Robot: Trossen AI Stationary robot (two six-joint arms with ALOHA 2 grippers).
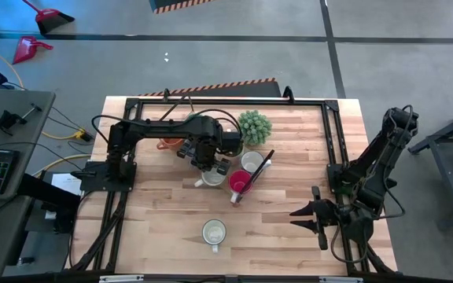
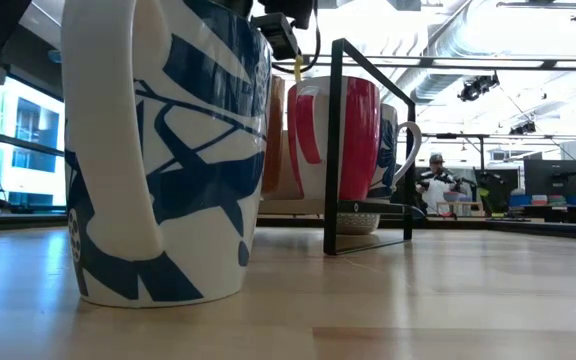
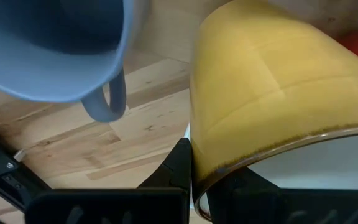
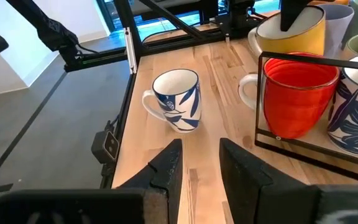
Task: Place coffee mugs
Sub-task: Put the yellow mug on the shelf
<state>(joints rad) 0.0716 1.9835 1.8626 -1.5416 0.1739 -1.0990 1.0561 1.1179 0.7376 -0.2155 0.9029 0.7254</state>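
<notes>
Left claw at frame centre, clamped on yellow mug rim, mostly hidden overhead by arm. Right claw lower right, apart, empty. 1 white-blue mug alone on tabletop, lower centre.

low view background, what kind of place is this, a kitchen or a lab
Likely a robotics lab or workshop, not a kitchen: exposed ceiling ducts, desks with monitors behind a person, and grey concrete floor with hazard-striped tape around the wooden table.
</notes>
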